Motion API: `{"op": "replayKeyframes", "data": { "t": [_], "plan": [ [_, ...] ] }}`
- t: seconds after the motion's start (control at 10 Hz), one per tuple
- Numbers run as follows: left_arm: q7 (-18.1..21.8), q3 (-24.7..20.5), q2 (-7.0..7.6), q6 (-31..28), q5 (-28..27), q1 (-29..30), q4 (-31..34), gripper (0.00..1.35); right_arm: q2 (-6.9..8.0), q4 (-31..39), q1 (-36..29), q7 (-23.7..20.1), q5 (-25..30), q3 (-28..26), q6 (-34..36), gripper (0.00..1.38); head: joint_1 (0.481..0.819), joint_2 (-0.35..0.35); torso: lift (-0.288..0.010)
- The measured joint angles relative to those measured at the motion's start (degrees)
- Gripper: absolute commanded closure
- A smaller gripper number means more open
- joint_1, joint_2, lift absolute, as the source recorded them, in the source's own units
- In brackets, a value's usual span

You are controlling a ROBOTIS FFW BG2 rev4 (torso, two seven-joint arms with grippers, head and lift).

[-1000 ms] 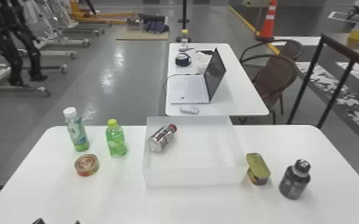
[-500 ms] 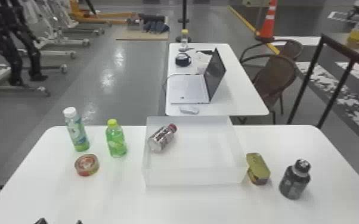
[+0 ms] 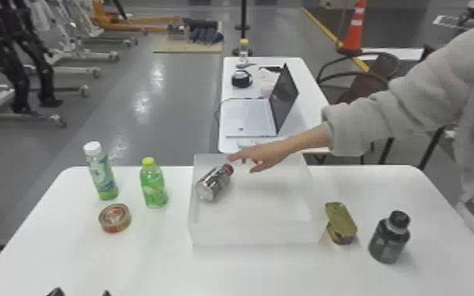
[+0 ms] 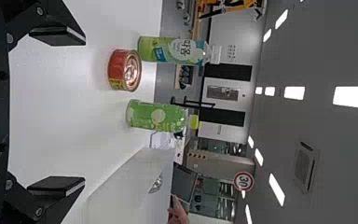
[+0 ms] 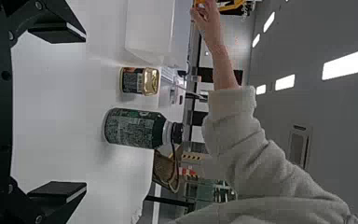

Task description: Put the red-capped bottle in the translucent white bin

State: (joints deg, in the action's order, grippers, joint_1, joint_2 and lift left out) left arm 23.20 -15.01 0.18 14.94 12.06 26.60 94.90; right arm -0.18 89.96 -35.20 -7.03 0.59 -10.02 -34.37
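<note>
Your table [image 3: 271, 271] carries the bin [image 3: 256, 235] at its middle; take clock hours from the bin's centre as the head view shows it. A person's sleeve [image 3: 389, 114] comes in from two o'clock, and the hand [image 3: 265, 155] hangs over the far part of the bin, fingers near the red cap; whether they touch it, you can't tell. Your left gripper [image 4: 84, 111] and right gripper [image 5: 85, 112] both stand wide, with nothing between the fingers. The dark bottle [image 3: 389, 238] and, nearer, the tin [image 3: 340, 223] sit between three and four; two green bottles [image 3: 153, 187] stand between nine and ten, the can [image 3: 114, 217] near nine. Your red-capped bottle [image 3: 213, 183] is already inside, tipped over at ten o'clock, cap towards one. So the placing looks done, and you're at the finish. Next, keep both arms away until that hand leaves; reaching in now risks a knock. Then simply check the bottle rests inside.
</note>
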Motion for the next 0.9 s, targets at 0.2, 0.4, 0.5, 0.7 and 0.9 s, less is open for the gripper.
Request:
{"op": "replayKeyframes", "data": {
  "t": [0.2,0.4,0.5,0.7,0.9],
  "plan": [
    [0.00,0.29,0.00,0.16,0.42,-0.32,-0.38,0.23,0.00,-0.10,0.05,0.00,-0.02,0.00,0.00,0.17,0.549,0.000,-0.100],
    [0.00,0.77,-0.07,0.46,0.87,-0.56,-0.84,0.23,0.00,-0.14,0.20,0.00,-0.05,0.00,0.00,0.17,0.549,0.000,-0.100],
    [0.00,0.90,-0.06,0.59,1.01,-0.70,-1.02,0.23,0.00,-0.17,0.25,0.00,-0.06,0.02,0.00,0.17,0.549,0.000,-0.100],
    [0.00,0.96,0.00,0.84,1.25,-1.06,-1.34,0.23,0.00,-0.36,0.57,0.00,-0.07,0.07,-0.02,0.17,0.549,0.000,-0.100],
    [0.00,1.32,0.30,0.96,1.77,-1.34,-1.69,0.23,0.00,-0.56,0.81,0.00,-0.07,0.09,-0.23,0.17,0.549,0.000,-0.100]
  ]
}}
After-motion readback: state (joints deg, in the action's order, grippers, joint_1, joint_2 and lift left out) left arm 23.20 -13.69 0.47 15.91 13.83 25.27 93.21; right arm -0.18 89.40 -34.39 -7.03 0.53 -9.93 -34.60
